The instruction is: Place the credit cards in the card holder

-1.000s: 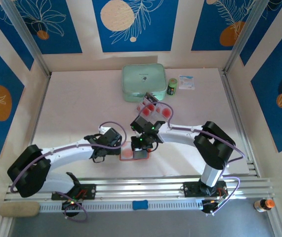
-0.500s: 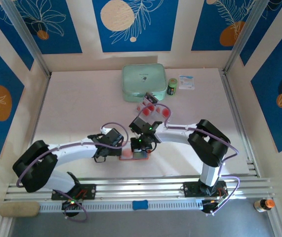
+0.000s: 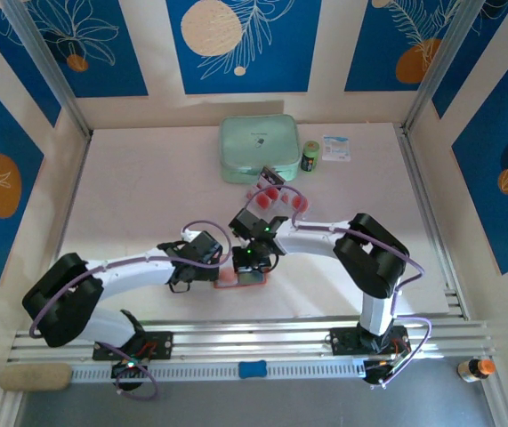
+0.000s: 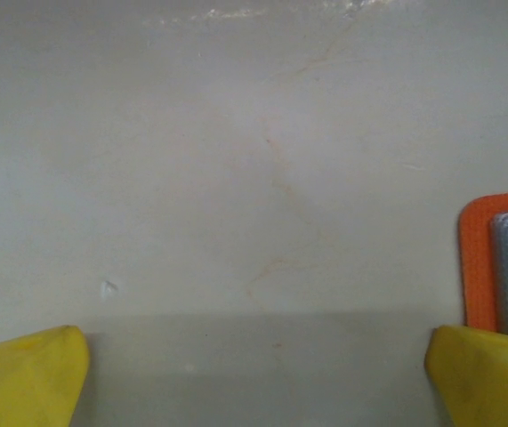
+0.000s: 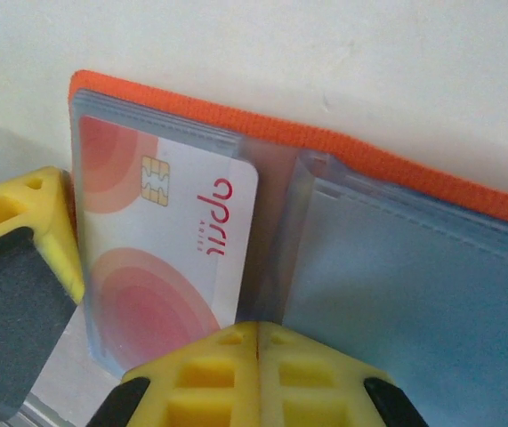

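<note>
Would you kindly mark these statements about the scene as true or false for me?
1. The card holder lies open. True.
2. A credit card sits under one of its clear sleeves. True.
3. The right gripper is wide open. False: its jaws are shut.
4. The left gripper clamps the card holder. False: it is open, with the holder beside one finger.
5. The mint-green case touches the card holder. False: they lie well apart.

red word "april" on the credit card (image 5: 160, 240), smaller print unreadable
</note>
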Motion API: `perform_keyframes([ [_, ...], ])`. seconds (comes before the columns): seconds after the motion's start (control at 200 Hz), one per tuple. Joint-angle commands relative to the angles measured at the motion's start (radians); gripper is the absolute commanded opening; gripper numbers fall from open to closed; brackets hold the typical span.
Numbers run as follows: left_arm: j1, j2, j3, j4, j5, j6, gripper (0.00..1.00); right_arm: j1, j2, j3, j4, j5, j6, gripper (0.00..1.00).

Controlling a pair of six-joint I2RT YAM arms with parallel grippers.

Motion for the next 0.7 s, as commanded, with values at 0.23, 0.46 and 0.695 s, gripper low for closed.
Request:
perform_keyframes([
  [0.23, 0.040, -0.183, 0.060, -0.092, -0.053, 0.005, 1.00, 0.018, 0.016, 0.020, -0.037, -0.030, -0.027, 0.00],
  [0.46, 0.048, -0.263, 0.065, -0.068, -0.043, 0.005, 1.00, 0.013, -0.040, 0.034, -0.060, -0.030, -0.033, 0.00],
  [0.695, 0.049, -0.322, 0.045, -0.044, -0.040, 0.004, 1.00, -0.002, -0.080, 0.035, -0.076, -0.020, -0.041, 0.03],
])
